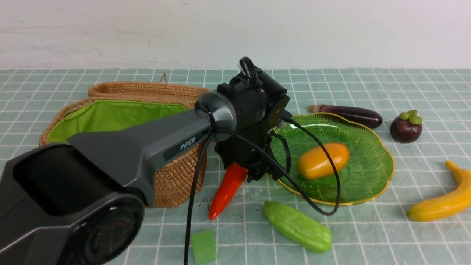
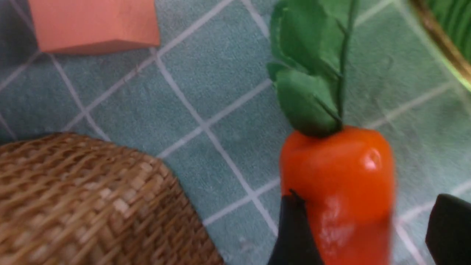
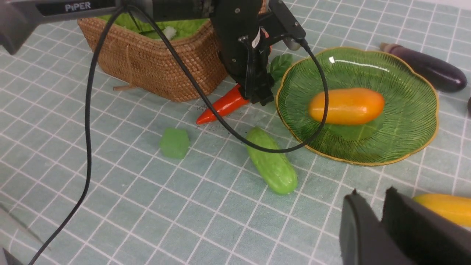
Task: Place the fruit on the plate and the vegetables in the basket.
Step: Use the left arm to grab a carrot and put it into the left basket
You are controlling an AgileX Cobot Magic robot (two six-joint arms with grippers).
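Left gripper (image 2: 364, 235) open astride the thick end of the orange toy carrot with green leaves (image 2: 336, 173), which lies on the worktop (image 1: 368, 235) just beside the tan wicker basket (image 1: 176, 180), presumably for lifting in; right gripper (image 3: 379, 228) closed, empty, well apart from the basket.

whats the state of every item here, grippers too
mango: on plate
plate: holds only the mango
carrot: tilted, tip on cloth, top between left gripper's jaws
left gripper: open around carrot
right gripper: shut, empty
gourd: on cloth
eggplant: on cloth
mangosteen: on cloth
banana: on cloth
basket: lid open
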